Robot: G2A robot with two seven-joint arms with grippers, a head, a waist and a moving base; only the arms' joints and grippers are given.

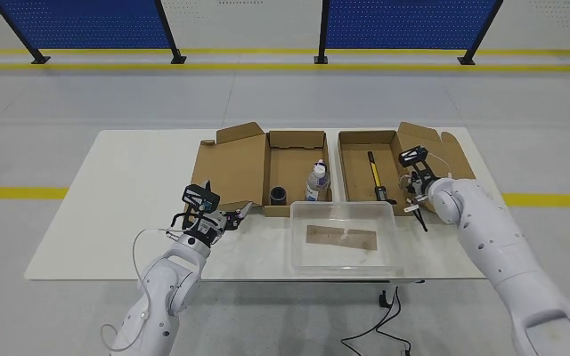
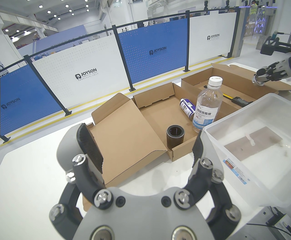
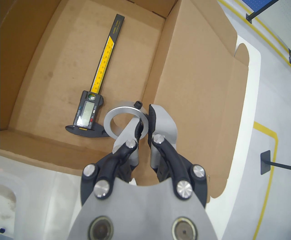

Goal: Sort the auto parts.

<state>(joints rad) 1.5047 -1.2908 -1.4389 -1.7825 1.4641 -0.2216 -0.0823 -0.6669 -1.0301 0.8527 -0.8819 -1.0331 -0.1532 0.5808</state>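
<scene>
A flat silver ring [image 3: 124, 110] with a black set screw [image 3: 138, 105] is grasped by the right claw [image 3: 145, 120], hole facing up; the left claw [image 2: 142, 136] is held released

White rectangular table [image 1: 107, 205] on a pale grey floor [image 1: 267, 98]. Yellow floor lines: a double band [image 1: 249, 65] beyond the table, along the barrier feet, and a single stripe [image 1: 27, 192] showing at both ends of the table. Barrier [image 2: 145, 52] of perforated panels, blue and white alternating, in black frames on posts with flat foot plates [image 2: 68, 113]. High ceiling with rows of small round lamps [image 2: 48, 11], lit. Black cable [image 1: 378, 325] lies on the floor by the table's near edge.
</scene>
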